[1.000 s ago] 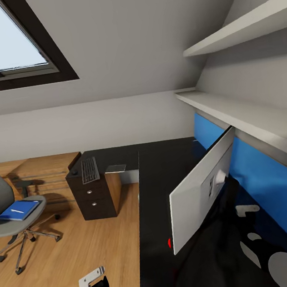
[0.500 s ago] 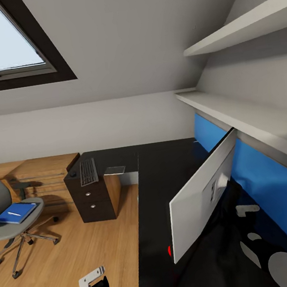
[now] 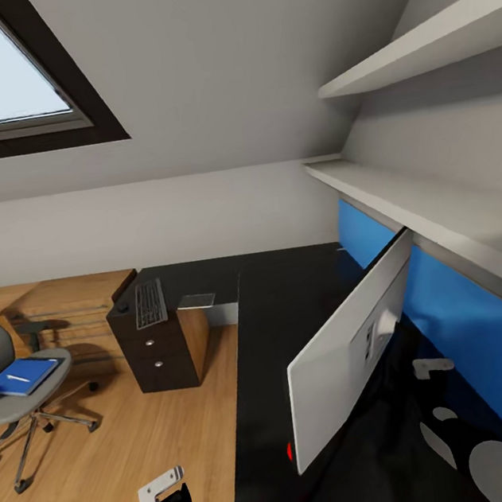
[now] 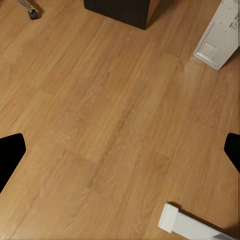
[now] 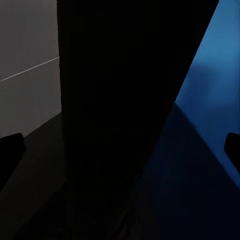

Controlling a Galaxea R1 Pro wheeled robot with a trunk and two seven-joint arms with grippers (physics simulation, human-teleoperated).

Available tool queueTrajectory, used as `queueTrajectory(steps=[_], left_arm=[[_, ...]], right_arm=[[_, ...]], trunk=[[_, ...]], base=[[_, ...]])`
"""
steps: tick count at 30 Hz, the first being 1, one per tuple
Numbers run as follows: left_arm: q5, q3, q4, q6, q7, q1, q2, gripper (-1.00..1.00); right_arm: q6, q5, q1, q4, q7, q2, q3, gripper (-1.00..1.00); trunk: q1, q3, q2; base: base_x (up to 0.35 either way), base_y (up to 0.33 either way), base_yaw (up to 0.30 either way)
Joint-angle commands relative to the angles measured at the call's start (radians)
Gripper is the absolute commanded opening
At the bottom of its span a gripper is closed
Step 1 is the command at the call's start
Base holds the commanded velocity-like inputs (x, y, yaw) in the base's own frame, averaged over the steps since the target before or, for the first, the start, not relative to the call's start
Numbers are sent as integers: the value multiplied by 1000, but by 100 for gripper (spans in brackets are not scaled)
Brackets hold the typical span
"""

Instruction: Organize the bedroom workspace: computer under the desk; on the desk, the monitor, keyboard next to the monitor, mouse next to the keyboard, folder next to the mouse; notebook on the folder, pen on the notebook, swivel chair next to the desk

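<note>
Monitor [image 3: 343, 354]: wide flat screen, silver-white back toward the camera, tilted on the glossy black worktop [image 3: 289, 293] beside the blue wall panel [image 3: 453, 309]; no readable brand or writing.
Keyboard [image 3: 148, 302]: slim, dark, rows of low keys, lying on the worktop's far wing above the dark drawer unit [image 3: 155, 354] with round silver knobs.
Mouse [image 3: 123, 308]: small dark lump just beside the keyboard.
Notebook [image 3: 196, 300]: thin grey booklet on the worktop, near the keyboard.
Folder [image 3: 20, 376]: bright blue, flat on the grey swivel chair [image 3: 20, 398] seat, a thin white pen [image 3: 14, 377] on top.
Computer [image 4: 220, 35]: grey-white tower with a vent grille, standing on the wood floor [image 4: 110, 125].
Left tool [image 4: 120, 150]: fingertips wide apart, holding nothing, over the floor.
Right tool [image 5: 120, 145]: fingertips wide apart, holding nothing, facing dark surfaces and the blue panel.
</note>
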Motion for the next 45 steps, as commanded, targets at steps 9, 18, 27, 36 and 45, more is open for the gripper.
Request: queueTrajectory(steps=[9,18,27,36,45], left_arm=[[2,-3,-1,5,6,-1,1,100],[2,-3,-1,5,5,-1,1,100],[2,-4,-1,5,5,-1,0,100],[2,-3,-1,5,5,-1,0,100],[2,-4,-1,5,5,-1,0,100]], right_arm=[[-4,3,-1,1,1,0,-6,100],[-4,3,-1,1,1,0,-6,100],[-4,3,-1,1,1,0,-6,100],[-4,3,-1,0,1,0,-6,100],[-4,4,-1,0,1,0,-6,100]], trunk=[[1,-2,-2],[1,-2,-2],[1,-2,-2],[1,-2,-2],[1,-2,-2]], base=[[15,-14,0],[0,0,0],[51,0,0],[1,0,0],[0,0,0]])
